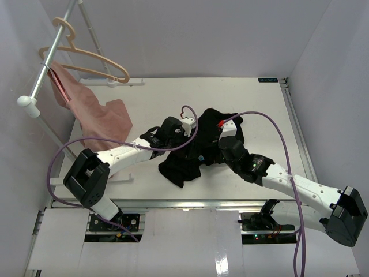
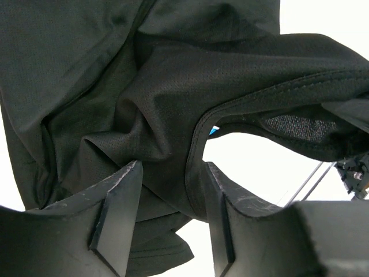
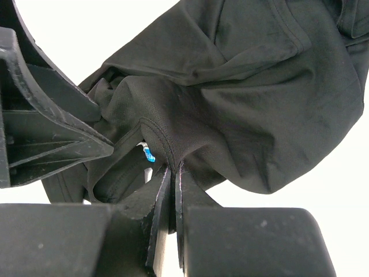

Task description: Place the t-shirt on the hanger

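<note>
Right end effector (image 3: 172, 173) pinched tight on crumpled black t-shirt (image 1: 184, 164), mid-frame on white table (image 1: 150, 98). Left end effector (image 2: 170, 173) jaws apart, straddling its collar hem. Light tan wooden hanger (image 1: 98, 55) upper left on grey metal rail (image 1: 38, 81), well apart from the shirt.

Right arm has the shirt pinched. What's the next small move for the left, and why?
Probably close the left gripper: its jaws stand open with the neckline hem of the t-shirt running between them, while the right gripper is shut on that hem too. Two grips could spread the neck opening for the hanger.
</note>
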